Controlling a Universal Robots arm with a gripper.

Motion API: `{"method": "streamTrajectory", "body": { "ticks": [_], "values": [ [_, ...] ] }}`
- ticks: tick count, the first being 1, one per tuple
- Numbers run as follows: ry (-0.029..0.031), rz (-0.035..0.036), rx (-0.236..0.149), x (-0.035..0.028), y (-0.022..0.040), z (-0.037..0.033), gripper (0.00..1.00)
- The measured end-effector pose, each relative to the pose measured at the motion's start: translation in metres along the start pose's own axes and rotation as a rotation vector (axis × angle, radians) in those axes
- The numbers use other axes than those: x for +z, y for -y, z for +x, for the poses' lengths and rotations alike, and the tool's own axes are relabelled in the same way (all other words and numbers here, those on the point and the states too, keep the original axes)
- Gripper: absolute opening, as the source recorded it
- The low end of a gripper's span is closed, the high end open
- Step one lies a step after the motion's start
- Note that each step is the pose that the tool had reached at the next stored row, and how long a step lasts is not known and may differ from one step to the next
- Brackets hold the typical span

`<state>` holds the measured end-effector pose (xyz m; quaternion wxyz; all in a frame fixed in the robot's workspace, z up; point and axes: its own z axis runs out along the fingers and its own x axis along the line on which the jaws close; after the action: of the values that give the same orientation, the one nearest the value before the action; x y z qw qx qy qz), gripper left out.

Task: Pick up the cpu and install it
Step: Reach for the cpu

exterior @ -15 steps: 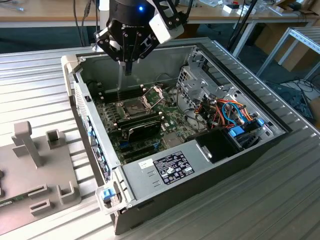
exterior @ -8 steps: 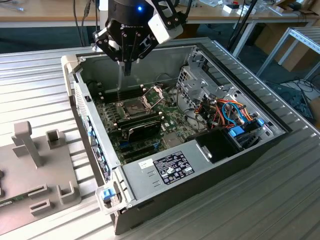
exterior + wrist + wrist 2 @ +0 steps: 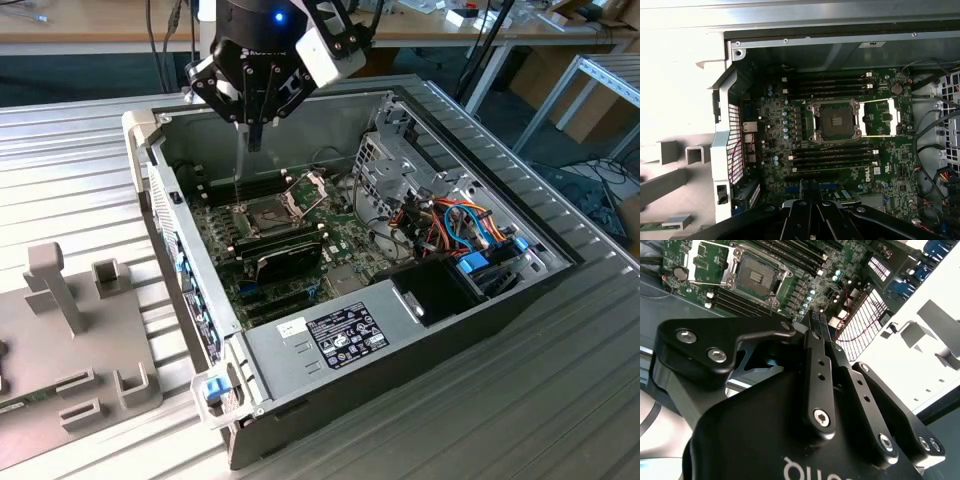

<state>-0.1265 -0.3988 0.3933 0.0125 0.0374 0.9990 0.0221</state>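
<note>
Here we are beside the ribbed grey metal table (image 3: 520, 420), and the open desktop computer case of grey sheet metal (image 3: 300, 345) lies on its side across the middle of it, lid off, insides showing. The black two-fingered gripper (image 3: 255, 138) hangs over the case's far side on the exterior view's left, in from the wall and clear of the board below it. Its fingers (image 3: 818, 365) are pressed together to a narrow tip, and I can make out nothing clamped between them.

Down inside, the green motherboard (image 3: 775, 125) covers the floor of the case. At its middle sits the square processor socket with a dark bed and silver surround (image 3: 836, 121), with a small pale patch at its centre. The hinged metal socket frame (image 3: 307, 190) is swung up and stands open beside the socket, on the side nearer the drive cage. Rows of long black memory slots (image 3: 832, 85) run along both flanks of the socket. In the exterior view a long black module (image 3: 285, 255) lies across the board just on the near side of the socket.

A tangle of blue and orange cables (image 3: 460, 225) fills the case's end on the exterior view's right. Toward the table's edge on the exterior view's left lies a flat grey fixture plate with upright blocks (image 3: 80, 340), well apart from the gripper.

As for the cpu, I cannot tell where it lies.
</note>
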Motion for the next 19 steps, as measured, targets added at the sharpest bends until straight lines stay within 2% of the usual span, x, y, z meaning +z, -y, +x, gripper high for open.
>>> {"method": "streamTrajectory", "body": {
  "ticks": [9, 19],
  "values": [
    [0.0001, 0.0001, 0.000, -0.0002, 0.0007, 0.0086, 0.11],
    [0.0001, 0.0000, 0.000, -0.0007, 0.0019, 0.0252, 0.11]
  ]
}}
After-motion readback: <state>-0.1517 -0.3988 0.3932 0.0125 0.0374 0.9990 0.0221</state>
